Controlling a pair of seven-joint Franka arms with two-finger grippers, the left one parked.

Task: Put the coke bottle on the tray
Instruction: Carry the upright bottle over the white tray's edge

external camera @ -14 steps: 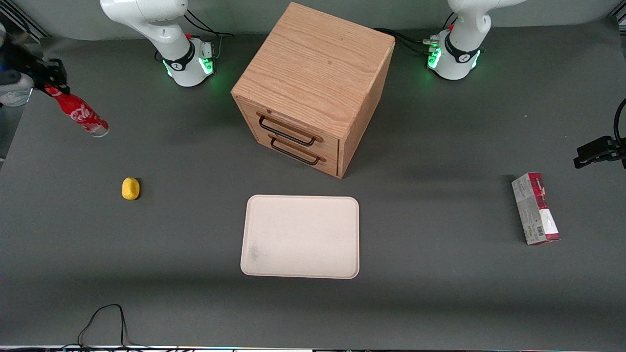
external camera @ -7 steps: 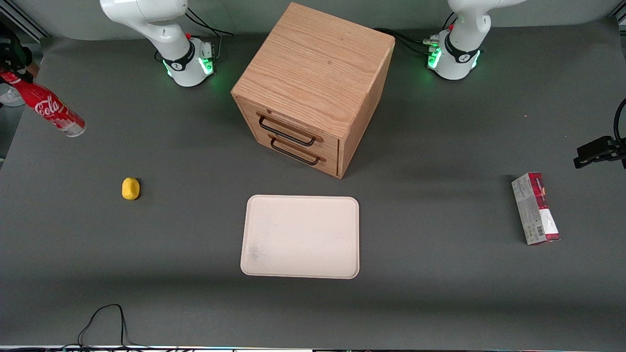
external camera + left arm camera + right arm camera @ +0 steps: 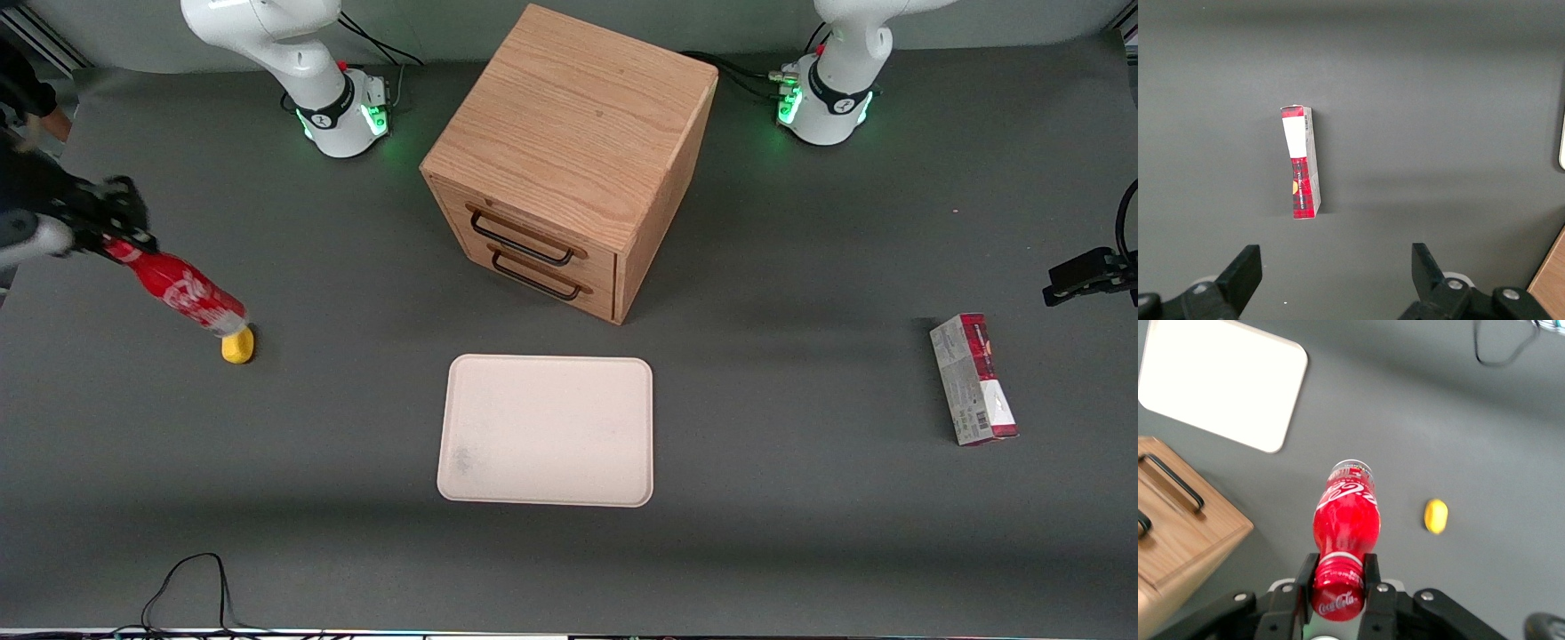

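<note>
One bottle point(image 3: 182, 293) hangs off the surface at the left edge of the front frame, gripped at its neck just under the cap by the tool point(image 3: 114, 240), whose two black fingers point(image 3: 1371, 570) are clamped on either side of that neck. In the wrist view the red body point(image 3: 1346, 520) runs straight away from the tool, its clear base the farthest part. In the front frame the long axis looks tilted: cap up and toward the left edge, base down and toward the frame's middle, so that the base overlaps the lemon point(image 3: 237, 345) lying on the surface below it. Whether the two touch I cannot tell; the bottle looks to be held above it.

The tray point(image 3: 547, 431) lies flat in the lower middle of the front frame, well apart from the bottle, with the drawer box point(image 3: 569, 160) above it in the frame. From the tool, the tray lies toward the parked arm's end and somewhat nearer the front camera, roughly the way the base seems to point in that frame. My reading is that the carry is in hand and the placing not yet done: the bottle needs to travel across the bare surface, clear the lemon, and be lowered onto the tray before release. A slim bottle set down base-first may tip.
</note>
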